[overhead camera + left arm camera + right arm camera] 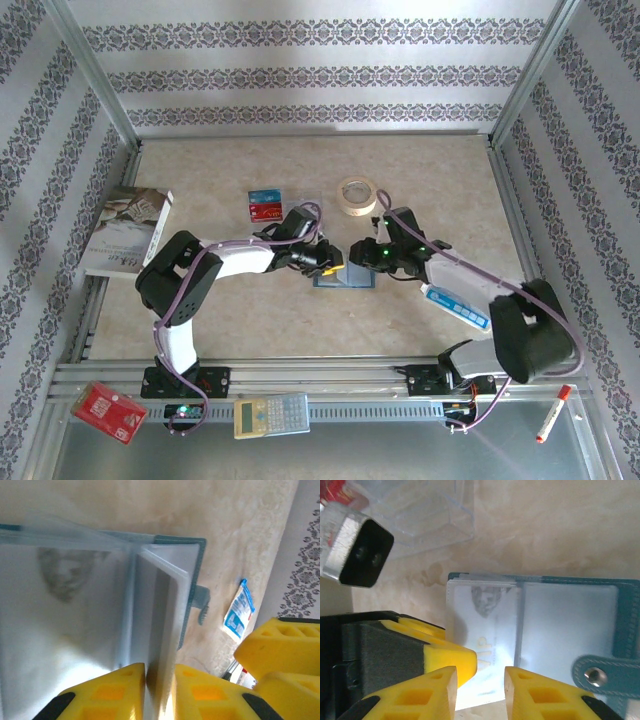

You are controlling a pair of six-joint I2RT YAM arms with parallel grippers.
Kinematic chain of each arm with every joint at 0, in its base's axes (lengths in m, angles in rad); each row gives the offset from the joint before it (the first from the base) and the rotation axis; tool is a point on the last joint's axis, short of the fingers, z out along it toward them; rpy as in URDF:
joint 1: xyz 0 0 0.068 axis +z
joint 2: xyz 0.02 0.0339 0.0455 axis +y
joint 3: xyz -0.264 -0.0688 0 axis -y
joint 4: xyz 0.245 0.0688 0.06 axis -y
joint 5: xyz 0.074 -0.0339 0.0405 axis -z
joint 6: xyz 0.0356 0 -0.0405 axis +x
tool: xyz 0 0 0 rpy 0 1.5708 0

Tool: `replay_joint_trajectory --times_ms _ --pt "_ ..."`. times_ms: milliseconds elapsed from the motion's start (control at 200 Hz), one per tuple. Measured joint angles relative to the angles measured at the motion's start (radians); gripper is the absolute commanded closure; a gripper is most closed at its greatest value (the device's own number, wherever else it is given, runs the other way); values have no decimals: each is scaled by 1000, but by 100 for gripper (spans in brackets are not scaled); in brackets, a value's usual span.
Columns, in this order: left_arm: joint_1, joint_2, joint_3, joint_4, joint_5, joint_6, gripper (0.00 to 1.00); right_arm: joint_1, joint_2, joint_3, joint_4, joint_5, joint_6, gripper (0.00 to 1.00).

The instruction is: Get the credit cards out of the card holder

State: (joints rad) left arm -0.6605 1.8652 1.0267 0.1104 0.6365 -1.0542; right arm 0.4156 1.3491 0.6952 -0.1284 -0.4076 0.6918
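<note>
Top camera first: both arms meet in the middle of the table, right over the card holder, but from up there you can't make out what the fingers are doing. The wrist cams sort that out.

Left wrist view: the left gripper is partly open around one clear plastic page of the card holder. The page stands on edge between the two yellow fingers, with the rest of the holder fanned open behind it.

Right wrist view: the holder lies open on the table, snap tab at the lower right. A pale card with a face print and "VIP" on it sits in the left-hand sleeve. The right gripper has its jaws apart over the bottom edge of that sleeve, not pinching anything as far as I can tell. One yellow finger of the left gripper sits at the sleeve's left edge there.

The top camera also has a blue card and a red card lying flat, well apart from the holder, near the tape roll. A blue-and-white packet lies off to the right.
</note>
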Motion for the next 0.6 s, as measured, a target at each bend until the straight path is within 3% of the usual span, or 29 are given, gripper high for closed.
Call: replay_joint_trajectory --times_ms 365,465,600 --pt "-71 94 108 19 -1 -13 56 -72 -217 -66 -35 128 47 65" --pt "-71 88 108 5 -14 -5 56 -73 -217 -66 -39 130 46 66" --pt "-64 39 95 -54 -61 22 65 -62 -150 -64 -40 118 34 73"
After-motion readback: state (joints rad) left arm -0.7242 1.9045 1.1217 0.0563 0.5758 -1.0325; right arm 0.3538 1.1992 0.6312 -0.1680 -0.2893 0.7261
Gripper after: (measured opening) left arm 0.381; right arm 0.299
